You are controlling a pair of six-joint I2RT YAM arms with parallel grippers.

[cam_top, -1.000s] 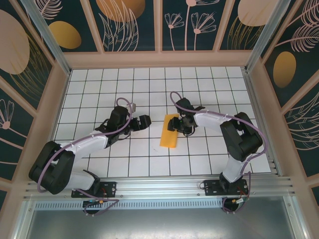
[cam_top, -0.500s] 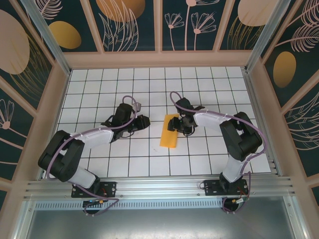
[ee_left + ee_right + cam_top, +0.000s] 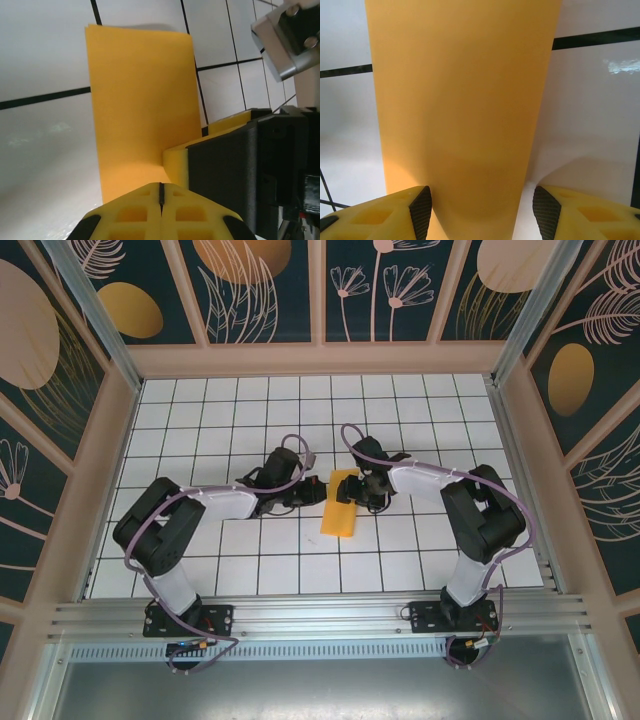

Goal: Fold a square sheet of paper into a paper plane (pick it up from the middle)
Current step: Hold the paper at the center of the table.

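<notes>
Left claw (image 3: 161, 189) is closed tight, pads meeting on a hairline seam right at the near edge of the sheet (image 3: 142, 100). I can't tell if any paper is pinched in there. Right claw (image 3: 482, 214) stands part open, one finger at each long edge of the sheet, nothing clamped. On the left wrist cam one of the right claw's fingers (image 3: 175, 162) touches the sheet's side edge, just beside my closed pads.

Sheet is folded to a narrow rectangle, lying on the table (image 3: 200, 420) mid-grid. Both claws meet over its far half, left one from the left, right one from the right. Its near half is uncovered, with bare tiles around it and the walls (image 3: 320, 360) well apart.

Left arm (image 3: 200, 508): elbow pushed out left, forearm low, running right. Right arm (image 3: 470, 505): elbow folded at right, forearm reaching left.
</notes>
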